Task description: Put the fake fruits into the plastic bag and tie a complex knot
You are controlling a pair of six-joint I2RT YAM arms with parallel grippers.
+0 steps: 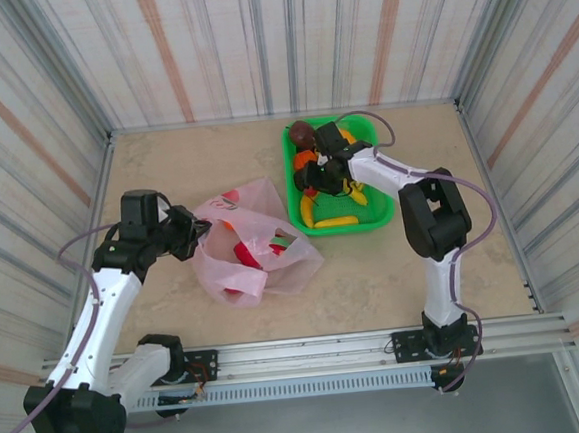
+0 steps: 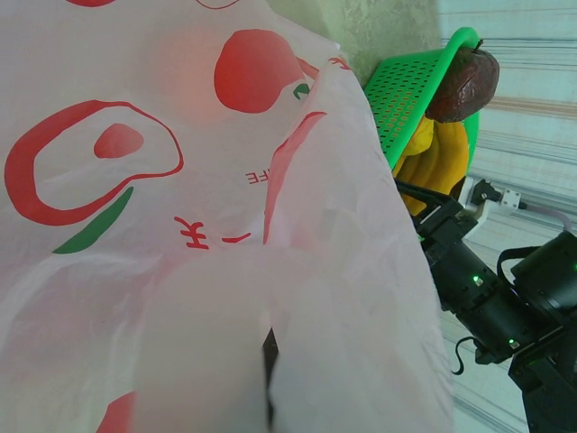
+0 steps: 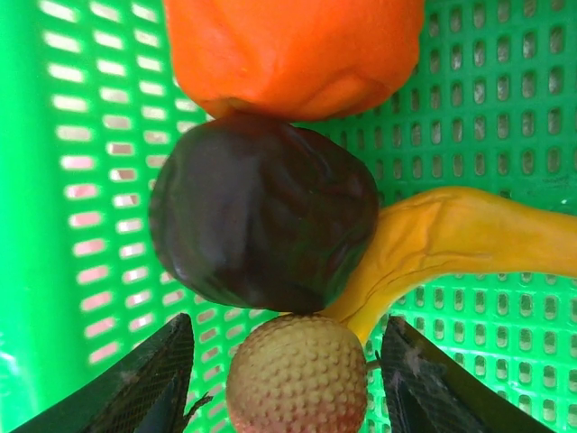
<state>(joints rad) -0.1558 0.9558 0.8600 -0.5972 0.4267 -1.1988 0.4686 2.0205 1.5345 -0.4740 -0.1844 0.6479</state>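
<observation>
Two glossy plastic toys, dark-purple round fruit [image 3: 261, 212] & orange fruit [image 3: 293, 50], lie touching in green plastic mesh basket [image 3: 54, 180], yellow banana [image 3: 451, 239] alongside. Right gripper [image 3: 288, 325] jaws part-open either side of bumpy tan ball [image 3: 296, 383], not pinching. Left gripper [image 1: 185, 230] clamped on thin pink translucent plastic bag [image 1: 262, 249], just left of basket.
</observation>
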